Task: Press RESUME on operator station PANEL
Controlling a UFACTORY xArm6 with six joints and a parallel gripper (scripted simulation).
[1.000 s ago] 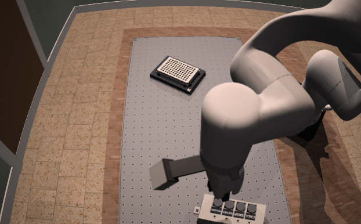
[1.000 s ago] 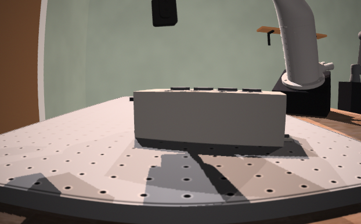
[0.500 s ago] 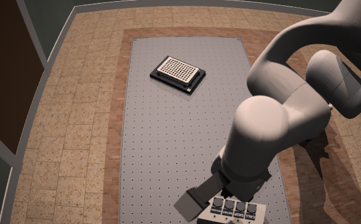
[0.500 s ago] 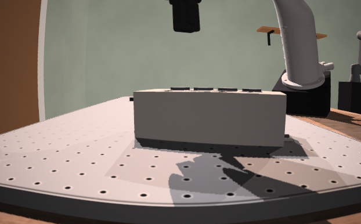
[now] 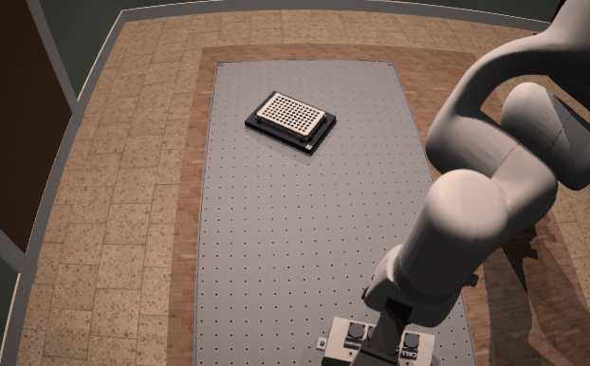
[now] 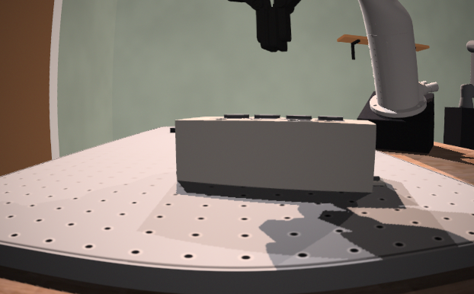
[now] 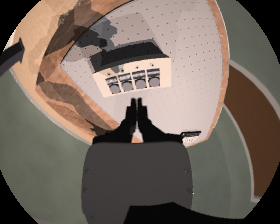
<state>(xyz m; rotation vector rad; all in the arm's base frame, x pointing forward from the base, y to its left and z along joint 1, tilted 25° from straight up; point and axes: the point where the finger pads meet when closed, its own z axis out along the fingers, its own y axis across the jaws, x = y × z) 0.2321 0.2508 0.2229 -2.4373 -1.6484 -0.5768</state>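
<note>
The PANEL is a pale box at the near end of the table, with four dark buttons in a row on top [image 6: 283,116]. In the top view I see its left button [image 5: 356,328] and right button [image 5: 412,339]; the arm hides the middle two. I see no lit lamp, and the printed names are too small to read. My gripper [image 6: 274,47] is shut and empty. It hangs well above the panel, over the second button from the left [image 6: 267,116] or just right of it. In the wrist view the shut fingers [image 7: 135,104] point at the panel [image 7: 134,72]. Plate B38 [image 5: 290,115] sits on the black nest N1 [image 5: 318,135] at the far end.
My arm's large links [image 5: 482,213] hang over the right side of the table. The arm's base [image 6: 398,110] stands behind the panel to the right. A small tag [image 5: 322,343] lies beside the panel's left end.
</note>
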